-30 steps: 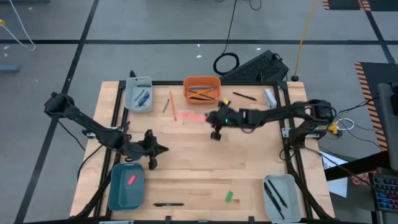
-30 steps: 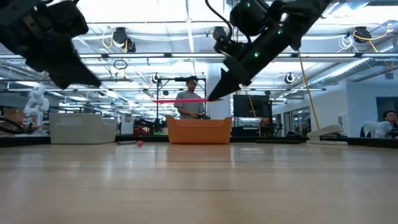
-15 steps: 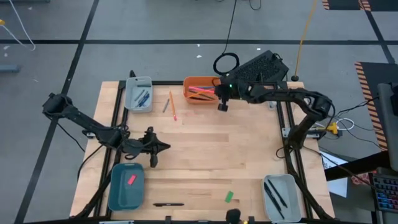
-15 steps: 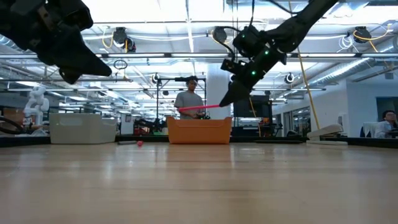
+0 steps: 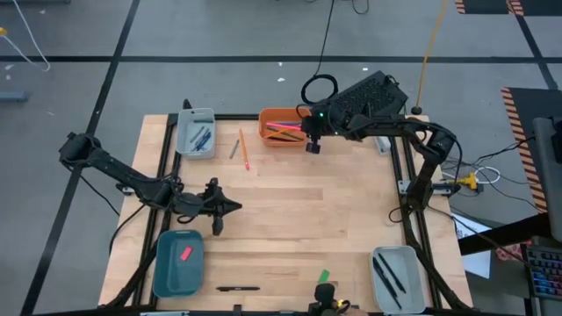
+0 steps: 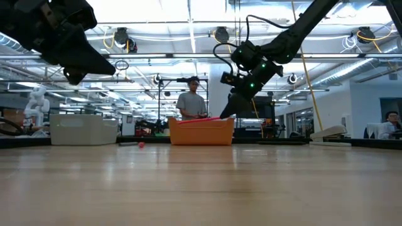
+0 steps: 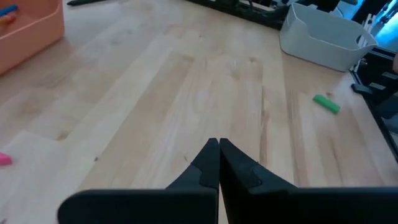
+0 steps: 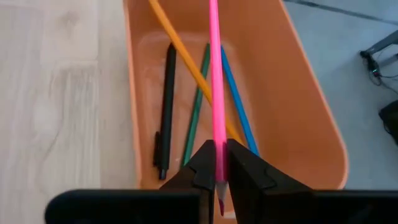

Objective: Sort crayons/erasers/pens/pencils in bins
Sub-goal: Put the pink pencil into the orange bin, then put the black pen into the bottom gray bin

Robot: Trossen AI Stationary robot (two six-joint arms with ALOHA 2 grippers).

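Pink pencil (image 8: 214, 81): long slim stick, pinched near one end between the fingers of the right end effector (image 8: 216, 163), its free length reaching out over the orange bin (image 8: 298, 93) at the far edge of the worktop (image 5: 290, 219); in the low view it lies nearly level just above the bin's rim. Bin contents visible beneath it: an orange pencil (image 8: 186, 59), a blue pencil (image 8: 239, 102), a green pencil (image 8: 194, 118) and one black pen (image 8: 165, 112), the last seemingly out of its proper class. Step in hand, as judged: deposit of the pink pencil. To do it well, lower the far tip inside the rim first, keep the stick aligned with the bin's long axis so neither end overhangs a wall, part the fingers only when the pencil is low over the others, then lift straight up. Risk: released high or askew, the pencil may bridge the rim and roll out onto the worktop. Left end effector (image 7: 217, 163): fingers pressed together on nothing, hovering over bare worktop near the teal bin (image 5: 178, 263), which holds the pink eraser (image 5: 185, 254). Outstanding on the worktop: green eraser (image 5: 324, 276), a black pen (image 5: 237, 288) by the near edge, an orange pencil (image 5: 244, 151) near the grey bin (image 5: 196, 132).
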